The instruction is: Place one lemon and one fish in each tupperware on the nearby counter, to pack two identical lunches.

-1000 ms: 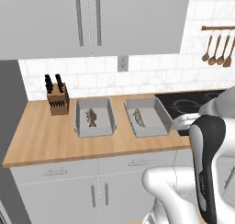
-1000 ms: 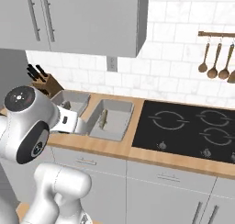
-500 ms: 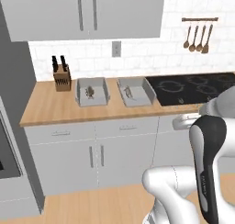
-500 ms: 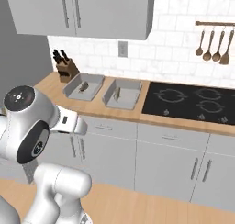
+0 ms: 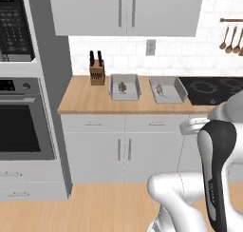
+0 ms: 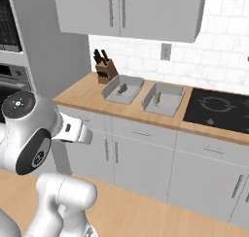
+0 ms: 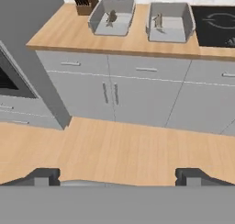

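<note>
Two grey tupperwares sit side by side on the counter (image 5: 90, 100), apart from each other. Left tupperware (image 5: 125, 87) holds one small dark fish (image 5: 122, 86); right tupperware (image 5: 167, 89) holds another fish (image 5: 160, 89). In the hand view the same pair show at the top: left tupperware (image 7: 111, 17) with its fish (image 7: 110, 17), right tupperware (image 7: 169, 21) with its fish (image 7: 159, 20). Right base view: left tupperware (image 6: 122, 89), right tupperware (image 6: 163, 98), each with a small dark shape inside.

Knife block (image 5: 97, 70) stands on the counter just left of the left tupperware, against the tiled wall. Black cooktop (image 5: 213, 89) lies right of the right tupperware. Wall oven (image 5: 21, 117) is left of the counter's end.

Gripper (image 7: 117, 176) sits well back from the counter, over the wood floor (image 7: 114, 149), fingers (image 7: 43, 176) spread wide with nothing between them.
</note>
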{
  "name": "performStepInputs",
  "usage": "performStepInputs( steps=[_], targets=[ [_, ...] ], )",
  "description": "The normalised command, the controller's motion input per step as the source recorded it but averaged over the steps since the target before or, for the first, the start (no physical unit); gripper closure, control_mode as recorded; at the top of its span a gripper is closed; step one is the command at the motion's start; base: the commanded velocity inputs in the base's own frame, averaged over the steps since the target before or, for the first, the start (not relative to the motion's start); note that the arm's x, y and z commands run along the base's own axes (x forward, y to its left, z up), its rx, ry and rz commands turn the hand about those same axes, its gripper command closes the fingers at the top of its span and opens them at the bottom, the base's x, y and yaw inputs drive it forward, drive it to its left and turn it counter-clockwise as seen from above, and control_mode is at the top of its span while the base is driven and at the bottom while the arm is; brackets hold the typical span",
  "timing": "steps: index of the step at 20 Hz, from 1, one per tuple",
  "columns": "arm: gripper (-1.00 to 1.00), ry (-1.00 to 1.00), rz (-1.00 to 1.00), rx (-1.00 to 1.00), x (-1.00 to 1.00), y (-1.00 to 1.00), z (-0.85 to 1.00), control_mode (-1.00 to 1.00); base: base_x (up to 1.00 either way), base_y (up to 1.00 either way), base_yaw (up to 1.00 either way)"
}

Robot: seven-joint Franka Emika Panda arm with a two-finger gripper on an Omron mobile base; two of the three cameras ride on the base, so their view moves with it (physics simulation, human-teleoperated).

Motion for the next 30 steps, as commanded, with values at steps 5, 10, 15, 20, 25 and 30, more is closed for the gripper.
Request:
performStepInputs(
  steps=[5,10,15,20,25,30],
  targets=[
    [-1.00,0.00,0.00,0.00,0.00,0.00,0.00,1.00,0.00,0.68,0.85],
    [-1.00,0.00,0.00,0.00,0.00,0.00,0.00,1.00,0.00,0.48,0.90],
    [-1.00,0.00,0.00,0.00,0.00,0.00,0.00,1.00,0.00,0.35,0.95],
    [-1.00,0.00,0.00,0.00,0.00,0.00,0.00,1.00,0.01,0.29,0.97],
    [-1.00,0.00,0.00,0.00,0.00,0.00,0.00,1.00,0.59,0.12,0.79],
    [-1.00,0.00,0.00,0.00,0.00,0.00,0.00,1.00,1.00,0.00,0.38]
  ],
)
